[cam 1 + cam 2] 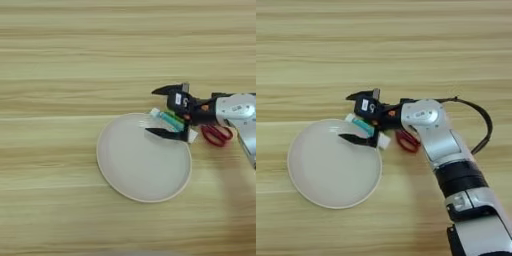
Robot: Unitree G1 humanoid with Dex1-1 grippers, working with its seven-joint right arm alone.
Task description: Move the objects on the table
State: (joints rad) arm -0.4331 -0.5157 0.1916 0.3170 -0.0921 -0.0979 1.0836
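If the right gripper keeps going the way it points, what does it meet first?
Pointing left, the open right gripper straddles the green-and-white tube; beyond it lies the round cream plate, though height is unclear.

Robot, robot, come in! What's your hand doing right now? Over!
Right gripper open, fingers straddling the green tube at the plate rim. Nothing held. Red scissors close behind the gripper.
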